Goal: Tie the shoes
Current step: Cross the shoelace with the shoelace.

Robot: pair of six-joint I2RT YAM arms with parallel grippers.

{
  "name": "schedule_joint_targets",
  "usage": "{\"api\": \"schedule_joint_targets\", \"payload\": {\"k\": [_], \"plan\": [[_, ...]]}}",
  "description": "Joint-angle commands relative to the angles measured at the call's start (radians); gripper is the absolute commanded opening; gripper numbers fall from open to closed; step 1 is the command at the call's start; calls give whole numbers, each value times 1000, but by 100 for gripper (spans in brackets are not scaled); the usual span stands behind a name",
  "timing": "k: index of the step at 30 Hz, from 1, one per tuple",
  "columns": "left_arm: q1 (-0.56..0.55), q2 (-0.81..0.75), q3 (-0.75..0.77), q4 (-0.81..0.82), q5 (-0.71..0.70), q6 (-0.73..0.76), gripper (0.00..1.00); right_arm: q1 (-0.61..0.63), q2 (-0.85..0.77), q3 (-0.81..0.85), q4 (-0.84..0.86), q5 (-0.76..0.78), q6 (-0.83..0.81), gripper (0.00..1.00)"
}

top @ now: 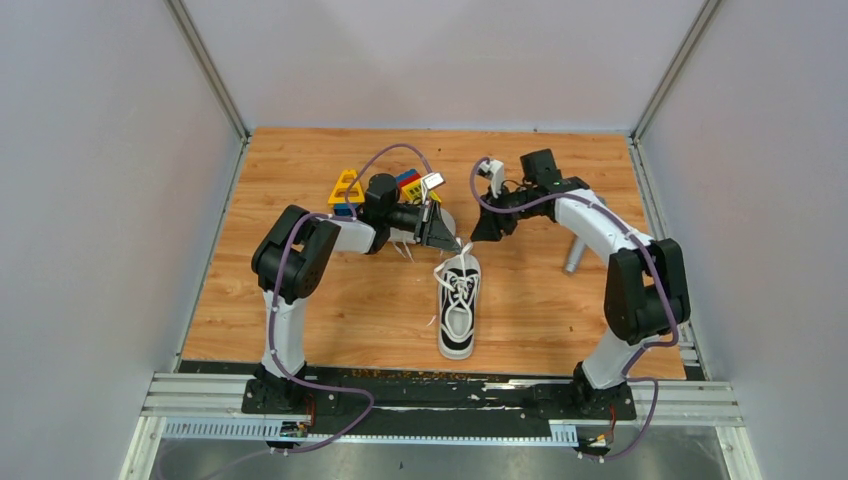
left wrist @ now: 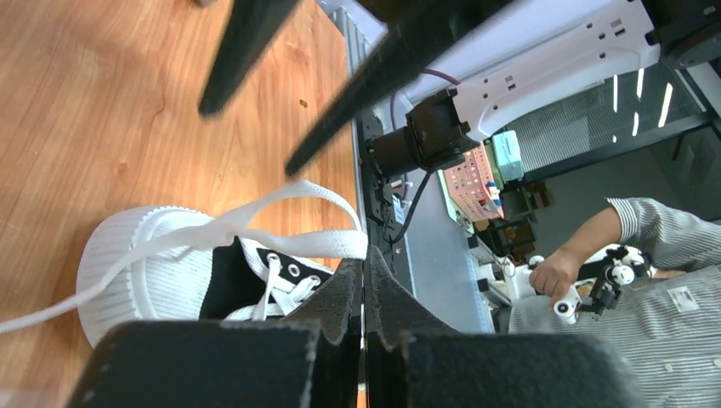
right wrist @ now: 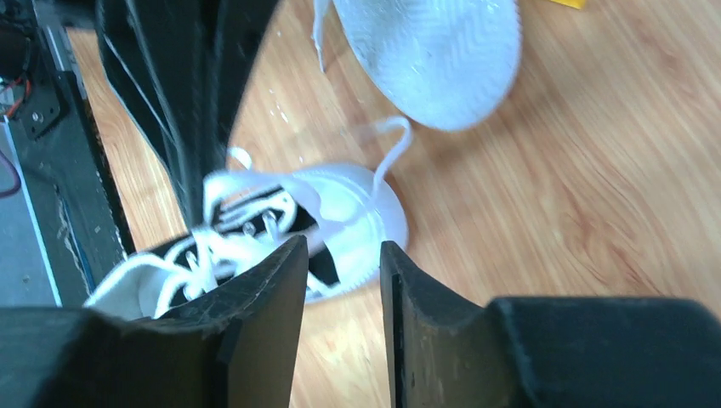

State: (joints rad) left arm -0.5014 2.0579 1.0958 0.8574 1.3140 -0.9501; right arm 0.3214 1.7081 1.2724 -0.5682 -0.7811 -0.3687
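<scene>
Hold lace (left wrist: 327, 246) taut in clamped left gripper (left wrist: 364, 262) at 12 o'clock of upright shoe (top: 459, 318) at table (top: 330, 300) centre, then guide parted, empty right gripper (right wrist: 344, 248) from 1 o'clock onto free lace end (left wrist: 51, 316), clear of sole-up shoe (right wrist: 434, 51) beyond.

Your right gripper (right wrist: 342, 248) hangs with jaws parted over the white toe cap of an upright black sneaker (right wrist: 281, 225), its laces (right wrist: 387, 149) loose. Beyond it, a second shoe (right wrist: 434, 51) shows its white sole on the wooden table (right wrist: 578, 212).
</scene>
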Motion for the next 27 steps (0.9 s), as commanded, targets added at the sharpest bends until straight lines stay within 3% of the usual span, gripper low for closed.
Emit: {"api": "schedule_joint_targets", "payload": {"k": [1, 4, 7, 20, 27], "plan": [[7, 5, 13, 95, 35, -33, 0, -101, -65, 25, -130, -154, -221, 39], [7, 10, 14, 118, 40, -50, 0, -107, -94, -8, -190, -226, -395, 41], [8, 13, 17, 121, 42, -54, 0, -91, -110, -51, -169, -242, -465, 44], [8, 5, 17, 111, 43, -56, 0, -21, -43, -82, 48, -164, -354, 46], [7, 8, 18, 106, 45, -55, 0, -8, -31, -90, 100, -139, -303, 34]]}}
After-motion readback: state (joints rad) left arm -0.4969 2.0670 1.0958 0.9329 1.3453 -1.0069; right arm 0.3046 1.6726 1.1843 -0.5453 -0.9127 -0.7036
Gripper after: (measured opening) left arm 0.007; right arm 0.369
